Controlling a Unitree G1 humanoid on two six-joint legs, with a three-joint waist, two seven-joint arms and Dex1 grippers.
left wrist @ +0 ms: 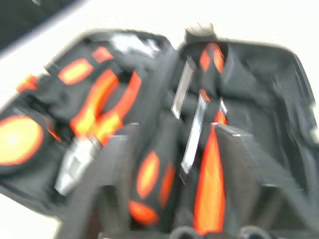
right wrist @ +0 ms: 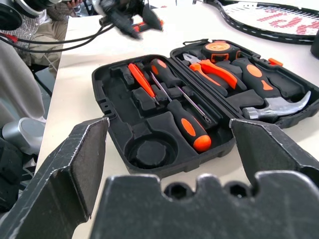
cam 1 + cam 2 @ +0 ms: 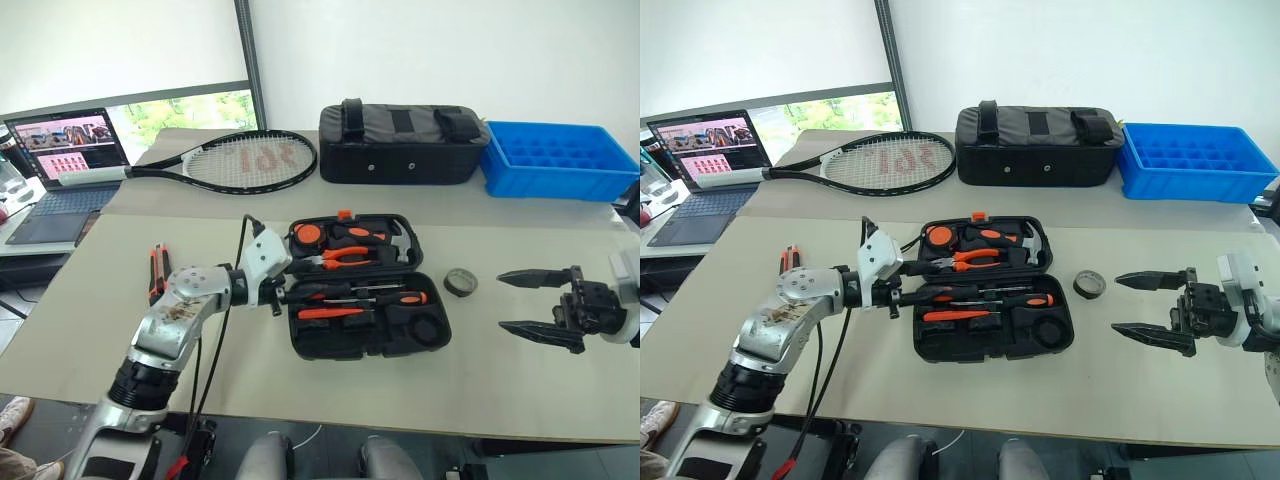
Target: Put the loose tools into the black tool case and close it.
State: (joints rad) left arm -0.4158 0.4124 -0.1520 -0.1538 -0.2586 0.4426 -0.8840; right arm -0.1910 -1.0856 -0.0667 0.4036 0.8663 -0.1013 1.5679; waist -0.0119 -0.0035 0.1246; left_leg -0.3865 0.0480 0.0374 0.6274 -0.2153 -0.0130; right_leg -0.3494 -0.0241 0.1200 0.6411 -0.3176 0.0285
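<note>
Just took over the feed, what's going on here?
The tool case lies open on the table, most recesses filled. The left pincer is at its left edge, over the screwdrivers. A utility knife and a tape roll are loose outside. The right pincer is open, empty, right of the roll.
</note>
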